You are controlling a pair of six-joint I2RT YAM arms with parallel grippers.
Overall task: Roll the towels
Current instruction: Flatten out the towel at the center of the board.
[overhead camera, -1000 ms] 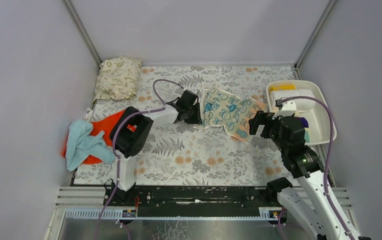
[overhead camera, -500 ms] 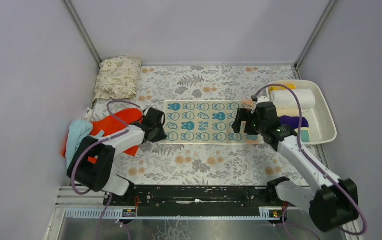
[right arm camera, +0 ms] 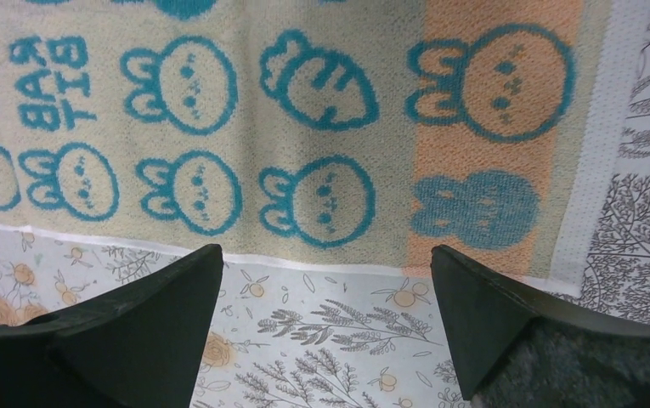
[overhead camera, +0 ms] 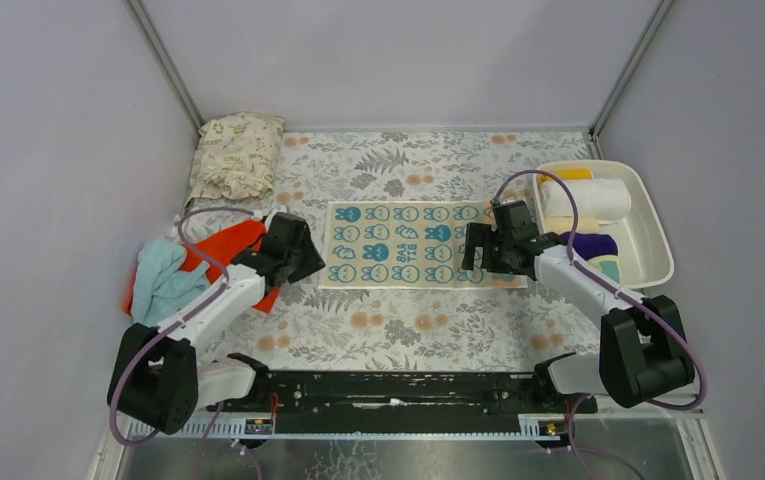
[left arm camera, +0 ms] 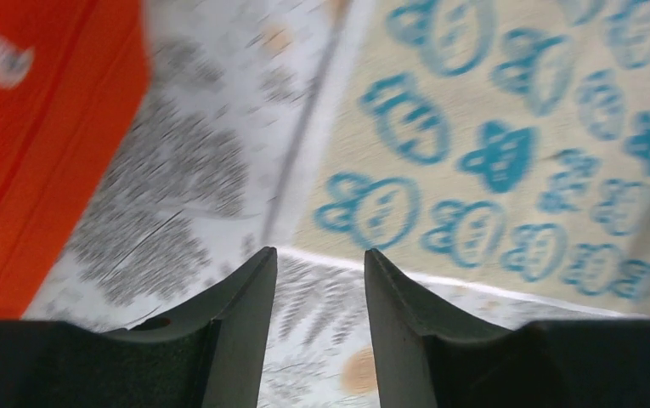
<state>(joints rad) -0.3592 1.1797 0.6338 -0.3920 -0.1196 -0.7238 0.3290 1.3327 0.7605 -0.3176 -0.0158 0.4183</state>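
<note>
A cream towel with teal rabbit pictures (overhead camera: 413, 244) lies flat on the floral mat. It also shows in the left wrist view (left arm camera: 508, 144) and the right wrist view (right arm camera: 287, 127). My left gripper (overhead camera: 303, 262) is open and empty at the towel's near left corner (left arm camera: 319, 252). My right gripper (overhead camera: 478, 250) is wide open and empty at the towel's near right edge (right arm camera: 325, 255). An orange-red towel (overhead camera: 220, 255) and a light blue towel (overhead camera: 163, 280) lie bunched at the left. Rolled white, yellow and purple towels sit in the tray (overhead camera: 648, 200).
A beige leaf-printed cushion (overhead camera: 237, 155) lies at the back left. The white tray stands at the right edge of the mat (overhead camera: 398, 330). Grey walls close in on three sides.
One second ago the towel was rumpled; now it lies spread flat. My left gripper has opened further and moved left, and my right gripper has come down.
</note>
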